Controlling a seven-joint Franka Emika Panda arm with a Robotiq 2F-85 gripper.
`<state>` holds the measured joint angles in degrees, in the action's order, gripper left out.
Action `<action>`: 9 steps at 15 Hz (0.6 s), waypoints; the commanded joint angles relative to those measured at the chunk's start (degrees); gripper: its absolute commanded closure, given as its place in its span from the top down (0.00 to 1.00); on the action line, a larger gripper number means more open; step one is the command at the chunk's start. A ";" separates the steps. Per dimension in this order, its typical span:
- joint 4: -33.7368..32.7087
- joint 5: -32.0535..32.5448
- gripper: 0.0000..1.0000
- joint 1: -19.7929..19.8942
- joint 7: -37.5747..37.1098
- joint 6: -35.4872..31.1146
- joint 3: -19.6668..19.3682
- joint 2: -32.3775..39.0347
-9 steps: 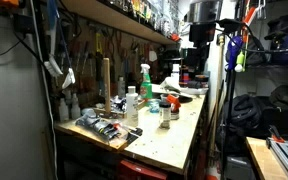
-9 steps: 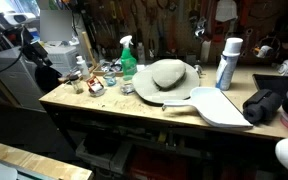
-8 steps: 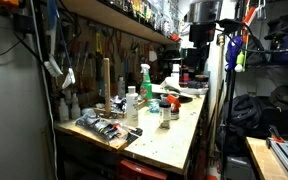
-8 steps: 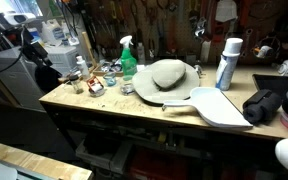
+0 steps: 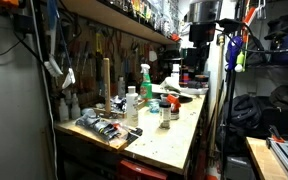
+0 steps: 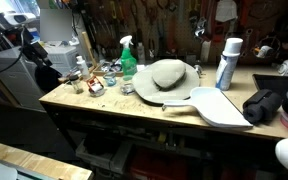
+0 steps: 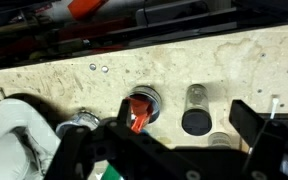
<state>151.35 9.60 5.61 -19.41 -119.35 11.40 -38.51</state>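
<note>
Here the claw (image 7: pixel 170 138) gapes wide above an upright jar (image 7: pixel 141 107), mouth upward.

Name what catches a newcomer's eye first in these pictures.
A floppy grey hat sits mid-bench in an exterior view, a green spray bottle beside it and a white dustpan at the near edge. In the wrist view the open gripper hangs above a small jar.

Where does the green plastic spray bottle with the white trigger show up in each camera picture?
In an exterior view: the green plastic spray bottle stands mid-bench, near the tool wall.
In an exterior view: it stands left of centre on the bench.
Wrist view: cannot tell; only a green sliver at the bottom edge.
Shared landmark: the pale wooden workbench top.
</note>
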 commanded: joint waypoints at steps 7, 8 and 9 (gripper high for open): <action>-11.52 -9.59 1.00 0.66 -13.33 -16.37 -0.50 14.08; -13.25 -8.80 1.00 1.35 -15.03 -18.99 -0.17 16.18; -14.76 -8.42 1.00 1.40 -15.55 -20.13 -0.38 17.86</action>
<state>141.35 0.85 6.12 -31.91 -135.63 11.00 -26.64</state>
